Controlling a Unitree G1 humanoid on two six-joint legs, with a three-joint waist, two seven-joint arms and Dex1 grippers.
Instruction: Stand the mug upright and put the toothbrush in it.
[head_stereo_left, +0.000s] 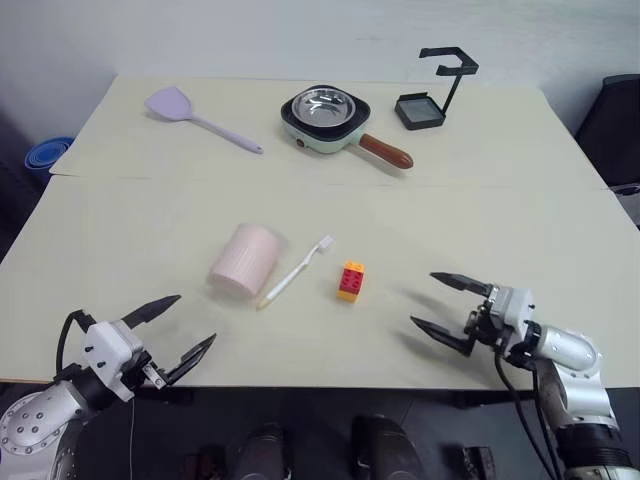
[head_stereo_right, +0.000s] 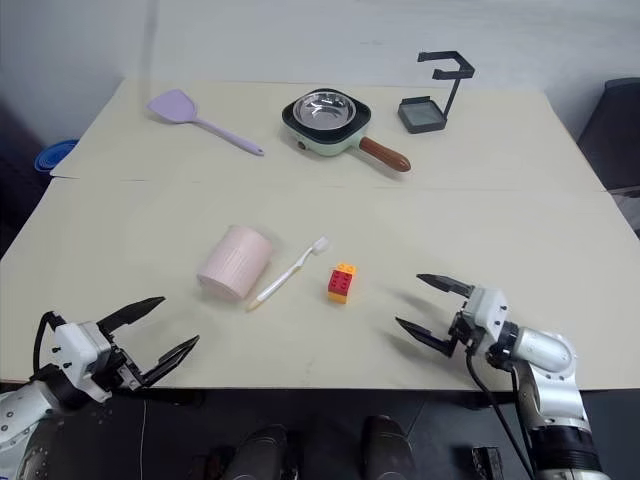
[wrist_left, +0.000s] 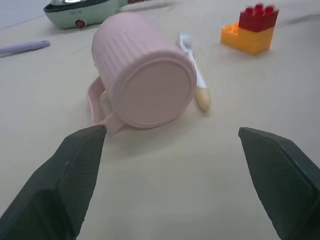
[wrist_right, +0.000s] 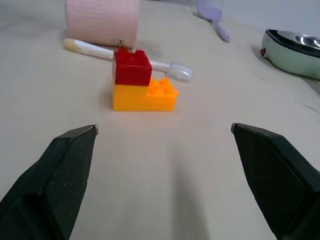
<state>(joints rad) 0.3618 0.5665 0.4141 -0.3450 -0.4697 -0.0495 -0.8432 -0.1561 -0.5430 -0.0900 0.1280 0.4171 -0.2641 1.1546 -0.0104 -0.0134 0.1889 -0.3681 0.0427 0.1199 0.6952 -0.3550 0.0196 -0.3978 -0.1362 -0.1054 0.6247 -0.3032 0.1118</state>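
The pale pink ribbed mug (head_stereo_left: 243, 260) lies on its side in the middle of the table, its closed base (wrist_left: 152, 92) facing my left gripper. The slim white toothbrush (head_stereo_left: 294, 272) lies flat right beside the mug, bristle head pointing away from me. My left gripper (head_stereo_left: 180, 325) hovers open near the table's front left edge, a short way from the mug, with nothing between its fingers. My right gripper (head_stereo_left: 447, 304) stands open at the front right, level with the table and aimed toward a toy brick, holding nothing.
A red and orange toy brick (head_stereo_left: 351, 281) sits just right of the toothbrush. At the back stand a mint-green pan with a steel bowl (head_stereo_left: 330, 120), a lilac spatula (head_stereo_left: 195, 116) and a black stand with a tray (head_stereo_left: 435, 92). A blue object (head_stereo_left: 45, 154) lies off the table's left.
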